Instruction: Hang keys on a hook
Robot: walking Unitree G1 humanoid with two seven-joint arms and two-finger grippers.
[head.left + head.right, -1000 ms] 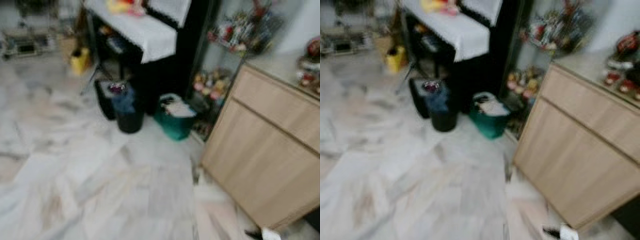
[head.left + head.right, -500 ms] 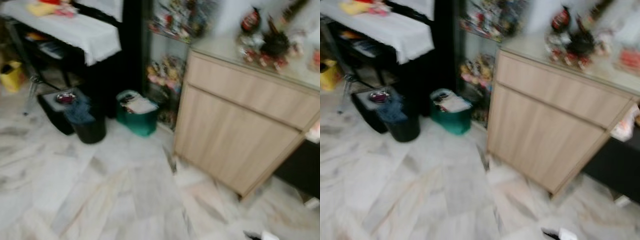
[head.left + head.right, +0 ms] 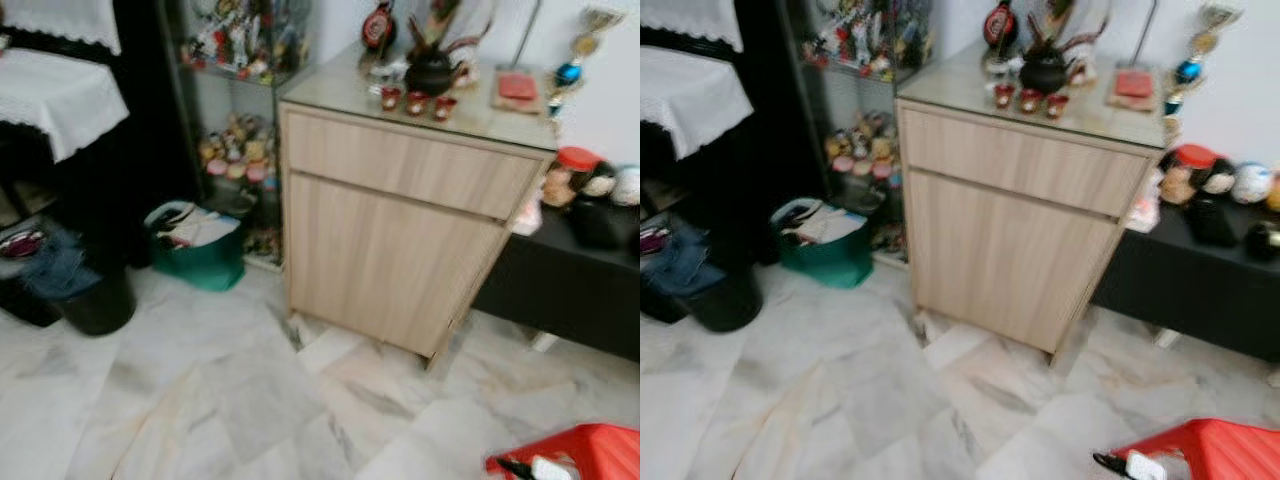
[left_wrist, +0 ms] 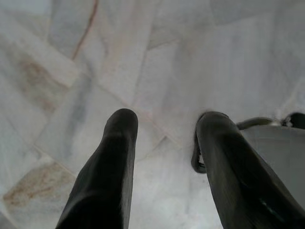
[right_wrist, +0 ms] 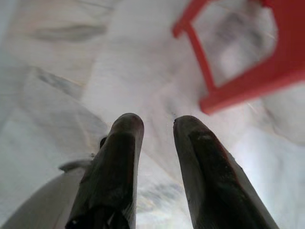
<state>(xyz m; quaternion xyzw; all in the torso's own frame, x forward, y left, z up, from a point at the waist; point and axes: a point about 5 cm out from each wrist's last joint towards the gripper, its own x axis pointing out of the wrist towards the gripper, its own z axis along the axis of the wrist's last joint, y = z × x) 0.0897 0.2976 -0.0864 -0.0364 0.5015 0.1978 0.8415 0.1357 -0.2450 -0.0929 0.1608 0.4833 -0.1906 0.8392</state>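
Wooden cabinet (image 3: pixel 400 230) ahead, three red cups (image 3: pixel 415 102) on its surface.
I see both pincers, left (image 4: pixel 164 129) and right (image 5: pixel 157 125), open and empty above marble floor (image 3: pixel 220 400).

You face a light wood-grain cabinet (image 3: pixel 400 230) on a white marble floor (image 3: pixel 200 400) veined grey and tan. Beside it: a teal bin (image 3: pixel 200 262), a black bucket (image 3: pixel 95 300), a white lace-edged cloth (image 3: pixel 50 95), small red cups (image 3: pixel 415 102), a black low bench (image 3: pixel 570 290), and a red stool (image 3: pixel 590 450).
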